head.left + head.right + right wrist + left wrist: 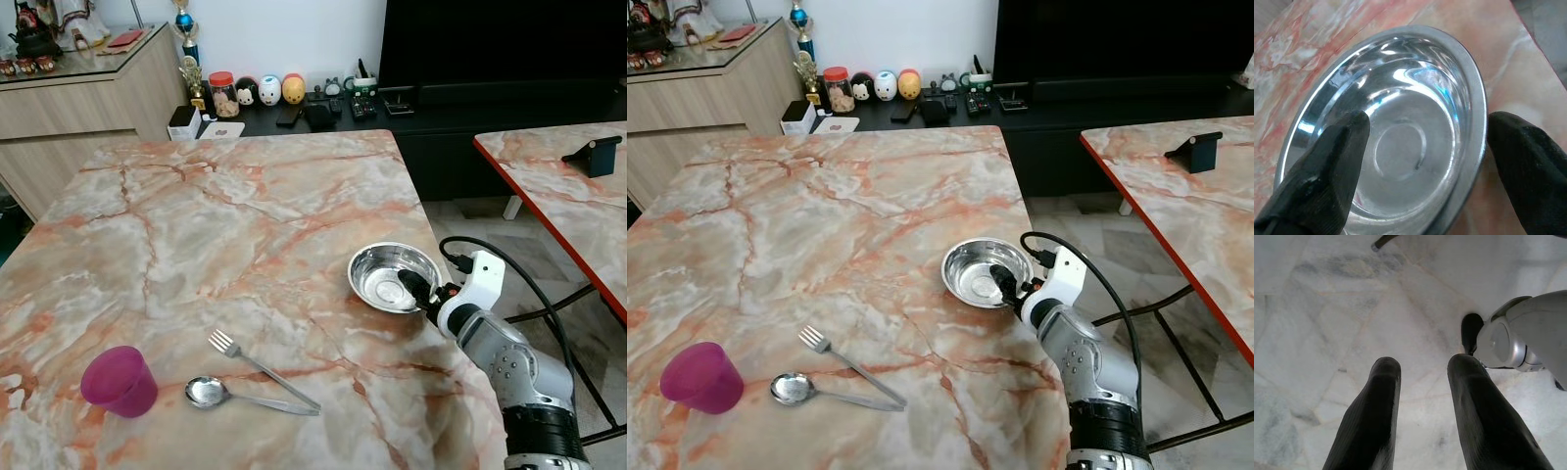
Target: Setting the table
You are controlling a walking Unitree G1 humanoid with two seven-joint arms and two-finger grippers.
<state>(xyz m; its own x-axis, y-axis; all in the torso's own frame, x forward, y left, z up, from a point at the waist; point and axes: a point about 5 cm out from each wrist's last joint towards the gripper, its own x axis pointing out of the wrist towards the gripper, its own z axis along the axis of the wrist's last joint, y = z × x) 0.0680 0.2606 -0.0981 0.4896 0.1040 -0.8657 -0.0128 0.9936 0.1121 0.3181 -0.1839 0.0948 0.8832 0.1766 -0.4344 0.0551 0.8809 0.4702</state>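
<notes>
The marble counter (225, 225) carries four pieces of a place setting, all toward its near half. Largest of them is the steel bowl (390, 276), sitting close to the right edge. The right claw (423, 290) is at the bowl's near-right rim; in the right wrist view one black finger (1327, 171) lies inside the bowl and the other outside the rim, with a gap between them, so the claw reads as spread astride the rim and not yet closed on it. The left claw (1422, 396) hangs over the pale floor, its fingers parted and holding nothing.

Near the left corner stands a purple cup (119, 381). Just right of it, the fork (260, 368) and the spoon (240, 397) lie close together, their handles meeting at the right ends.

By my reading the setting is only partly arranged: cup and cutlery seem placed together, while the bowl stands well apart from them and probably has to be brought over beside them.
</notes>
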